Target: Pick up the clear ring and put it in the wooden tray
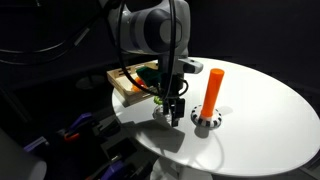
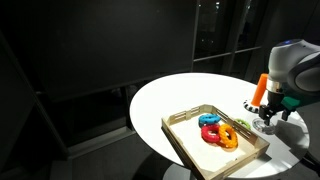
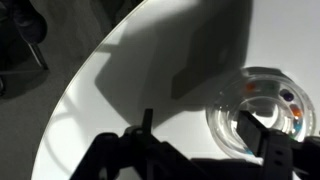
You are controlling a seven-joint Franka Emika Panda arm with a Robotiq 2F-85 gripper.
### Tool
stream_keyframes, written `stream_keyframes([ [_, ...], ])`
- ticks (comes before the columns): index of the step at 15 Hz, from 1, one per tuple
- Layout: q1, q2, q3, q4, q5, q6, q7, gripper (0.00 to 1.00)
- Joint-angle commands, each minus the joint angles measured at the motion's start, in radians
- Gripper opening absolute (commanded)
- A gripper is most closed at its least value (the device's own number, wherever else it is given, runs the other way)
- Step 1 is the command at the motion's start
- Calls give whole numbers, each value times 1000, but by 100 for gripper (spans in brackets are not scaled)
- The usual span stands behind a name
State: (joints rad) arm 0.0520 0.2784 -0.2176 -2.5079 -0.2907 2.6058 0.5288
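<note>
While the wooden tray (image 2: 188, 128) sits by the edge of the table (image 1: 265, 115), the gripper (image 3: 200, 132) hangs spread over the clear ring (image 3: 262, 88).

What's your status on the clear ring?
Gripper open, low at the table. Clear ring on table at the fingertips, not yet in wooden tray. Orange peg stands close beside.

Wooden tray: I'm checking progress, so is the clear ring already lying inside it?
No, in the wrist view the clear ring lies on the white table, with no wooden tray under it.
</note>
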Motion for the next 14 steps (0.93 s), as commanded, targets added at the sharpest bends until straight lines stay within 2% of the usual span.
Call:
stream_keyframes([
  [1, 23, 17, -24, 19, -33, 4, 46, 82],
  [4, 30, 22, -29, 22, -33, 3, 59, 72],
  [5, 32, 22, -30, 23, -34, 3, 62, 72],
  [6, 33, 23, -31, 23, -33, 3, 65, 63],
  [7, 34, 23, -31, 24, -34, 2, 69, 64],
  [8, 35, 23, -32, 24, -33, 2, 72, 54],
  [9, 36, 22, -33, 24, -33, 2, 75, 38],
  [11, 36, 20, -33, 24, -32, 2, 78, 21],
  [13, 38, 19, -34, 25, -32, 2, 83, 6],
  [14, 39, 19, -36, 26, -33, 1, 87, 8],
])
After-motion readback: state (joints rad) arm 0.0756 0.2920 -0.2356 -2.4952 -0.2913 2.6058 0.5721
